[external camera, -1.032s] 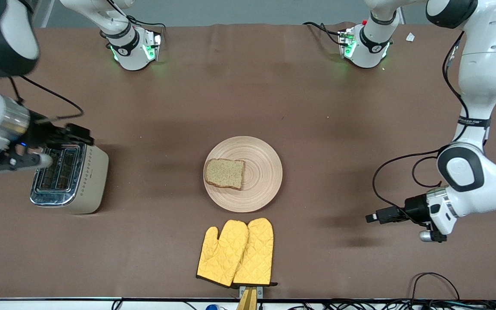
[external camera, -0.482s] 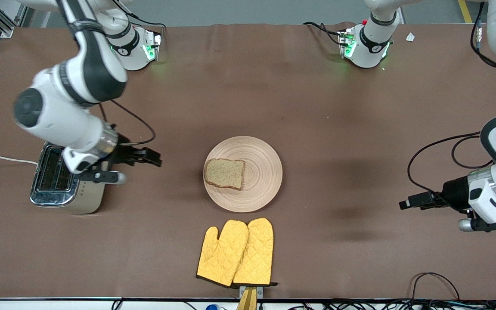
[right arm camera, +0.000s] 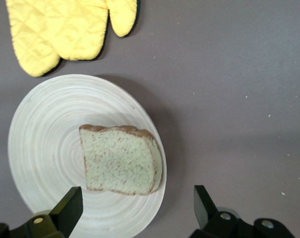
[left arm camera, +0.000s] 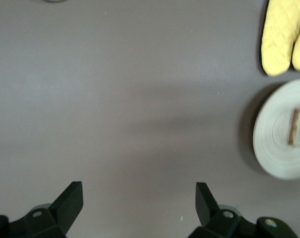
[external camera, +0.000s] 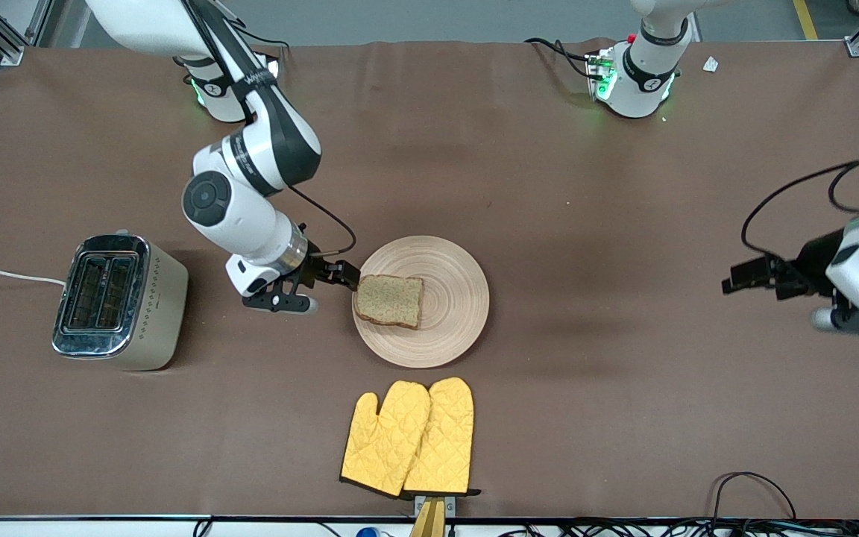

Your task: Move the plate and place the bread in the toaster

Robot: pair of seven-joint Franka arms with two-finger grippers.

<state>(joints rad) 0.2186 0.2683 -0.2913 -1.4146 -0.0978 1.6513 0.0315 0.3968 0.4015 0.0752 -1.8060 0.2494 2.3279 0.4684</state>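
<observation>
Reaching over the plate rim toward the toaster end, front view has the right gripper empty, jaws spread, just beside the bread; the left gripper rises away, spread and empty, over bare table. Left wrist: plate and oven mitts off ahead. Right wrist: bread between the jaws' line (judgement: drop lower, straddle the crust edges, then squeeze gently).
</observation>
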